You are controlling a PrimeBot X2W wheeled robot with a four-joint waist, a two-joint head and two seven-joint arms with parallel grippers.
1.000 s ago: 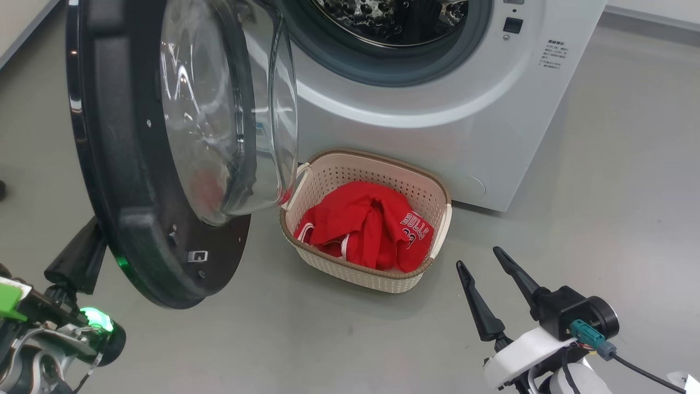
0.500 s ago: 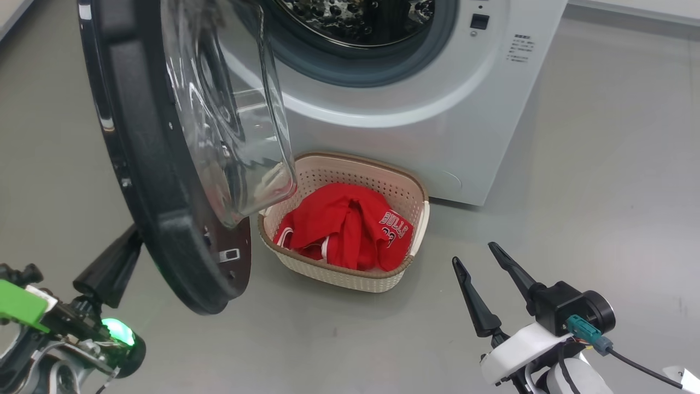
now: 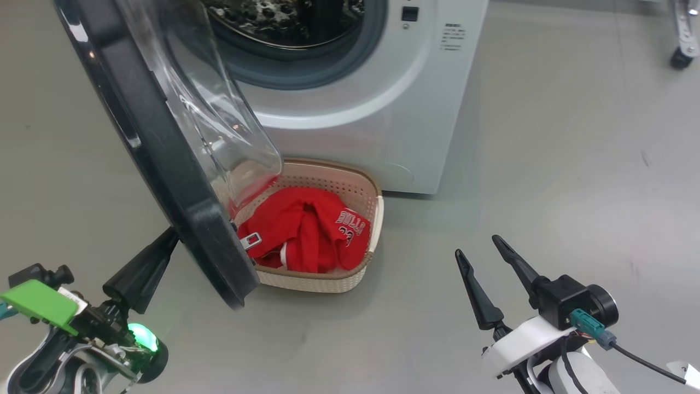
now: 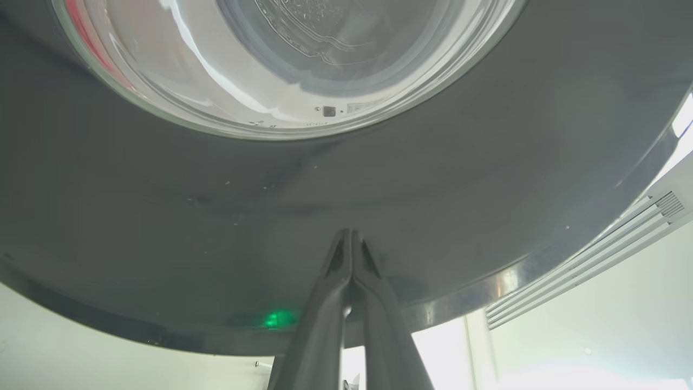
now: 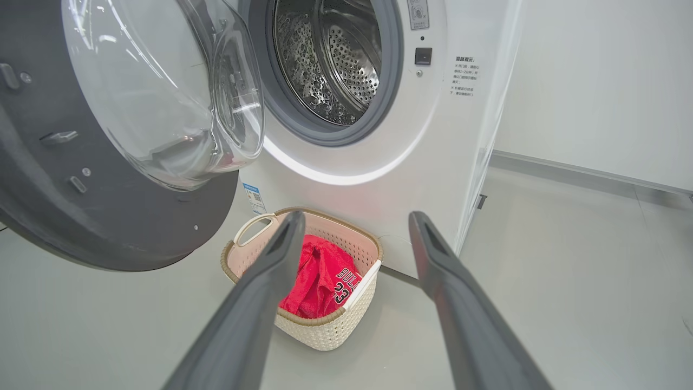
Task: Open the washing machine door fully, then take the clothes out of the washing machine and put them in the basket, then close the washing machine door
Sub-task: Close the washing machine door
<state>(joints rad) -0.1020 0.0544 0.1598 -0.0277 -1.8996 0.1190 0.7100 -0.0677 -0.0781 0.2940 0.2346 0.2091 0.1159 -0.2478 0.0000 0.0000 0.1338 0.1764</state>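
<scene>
**Red kit in the basket, door left to shut**

Red basketball clothes [image 3: 301, 230] lie heaped in the cream basket [image 3: 320, 278], which stands on the grey floor [image 3: 547, 164] just in front of the washing machine [image 3: 383, 126], below its opening. What shows of the steel drum [image 5: 335, 59] holds no garment, so I judge the opening and unloading done and only the closing left.

The washing machine door [image 3: 164, 164] stands swung out to the left of the opening, its glass bowl facing the machine and its lower edge in front of the basket's left end in the head view. The left gripper [image 4: 351, 234] has its fingers pressed together, holding nothing, tips at the door's glossy black outer face; actual contact is hard to confirm. The right gripper [image 3: 477, 245] hangs spread and empty over the floor, near and to the right, well apart from the basket.

White lettering [image 5: 346, 284] on one garment reads "BULLS" above "23". The printed notice [image 3: 452, 37] on the machine's front and its small blue label [image 5: 253, 197] are too small to read.
</scene>
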